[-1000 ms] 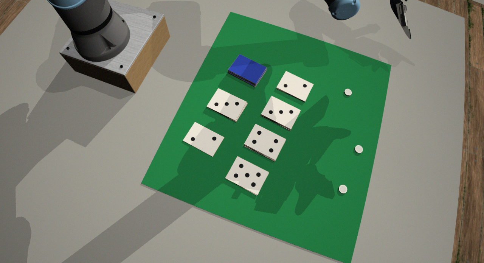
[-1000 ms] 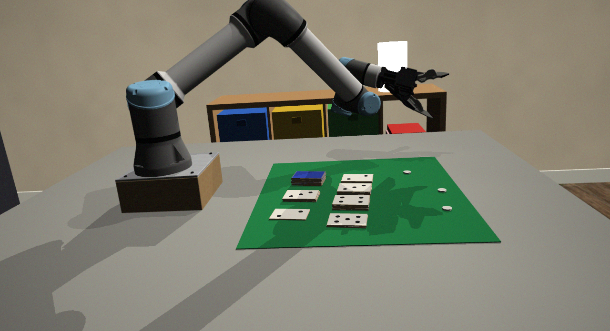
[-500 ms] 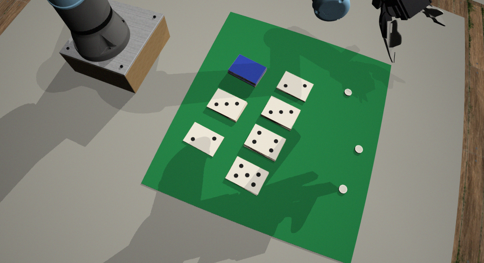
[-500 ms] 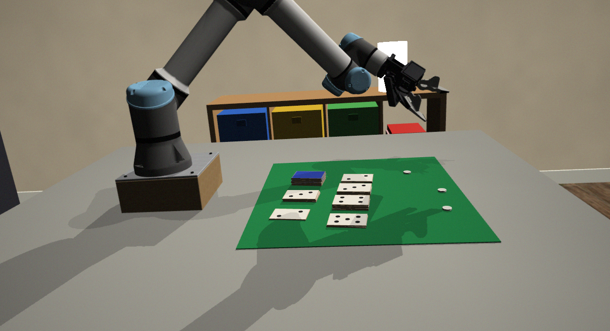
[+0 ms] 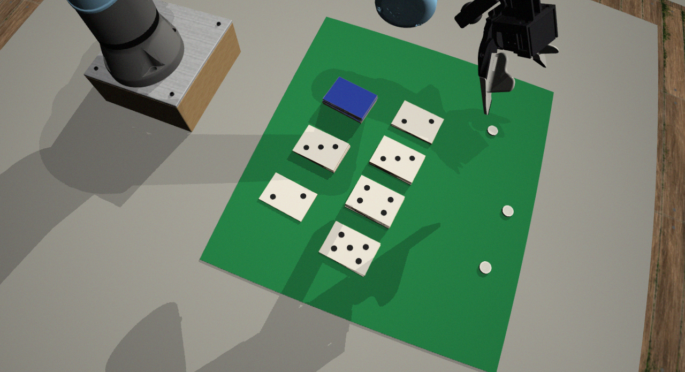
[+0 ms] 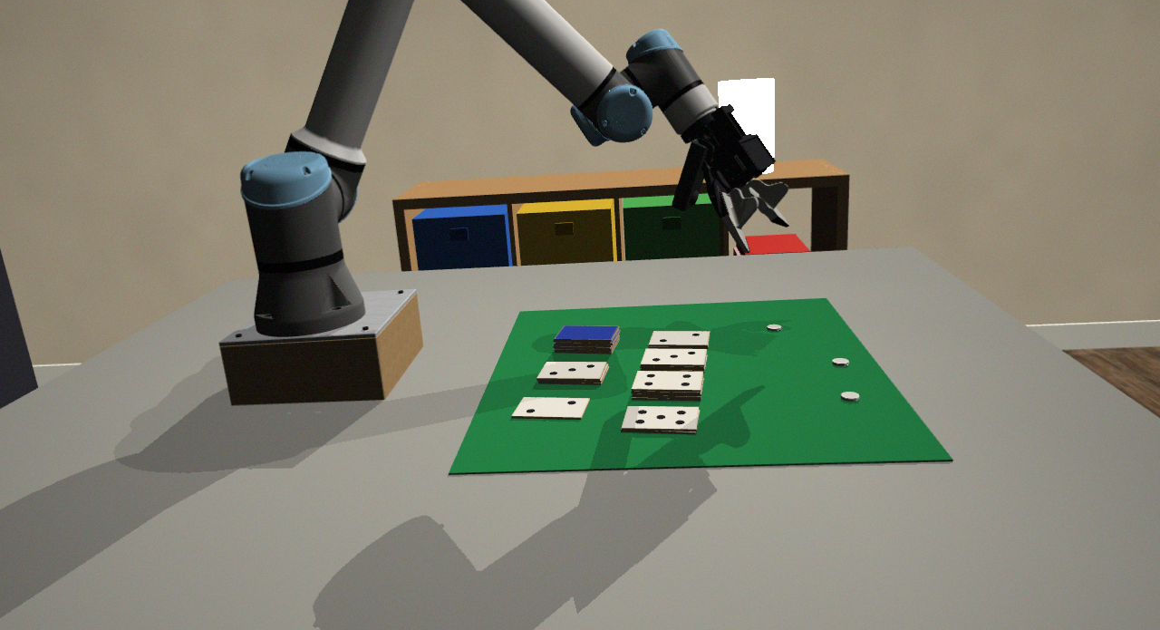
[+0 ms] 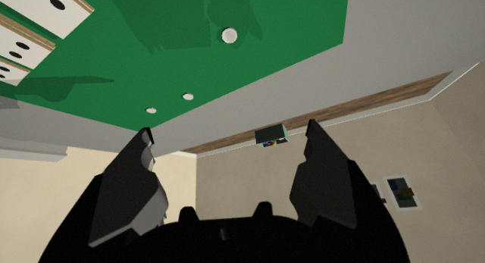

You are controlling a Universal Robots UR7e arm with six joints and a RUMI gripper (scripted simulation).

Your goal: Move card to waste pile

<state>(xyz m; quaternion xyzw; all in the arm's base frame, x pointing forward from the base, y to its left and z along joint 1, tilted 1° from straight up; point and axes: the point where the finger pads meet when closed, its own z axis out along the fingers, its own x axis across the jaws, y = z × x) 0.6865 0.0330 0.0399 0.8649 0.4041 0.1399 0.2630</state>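
Note:
The face-down stock is a short stack with a blue top at the back left of the green mat. It also shows in the exterior view. Beside it in the same row lies the waste pile, face up with three pips, also seen from the side. My gripper hangs high above the mat's far right corner, well away from the stock. It is open and empty, with the fingers spread wide in the wrist view.
A two-pip card ends the stock's row. A second row holds piles with two, three, four and five pips. Three white discs lie along the mat's right side. The arm's base stands at the left.

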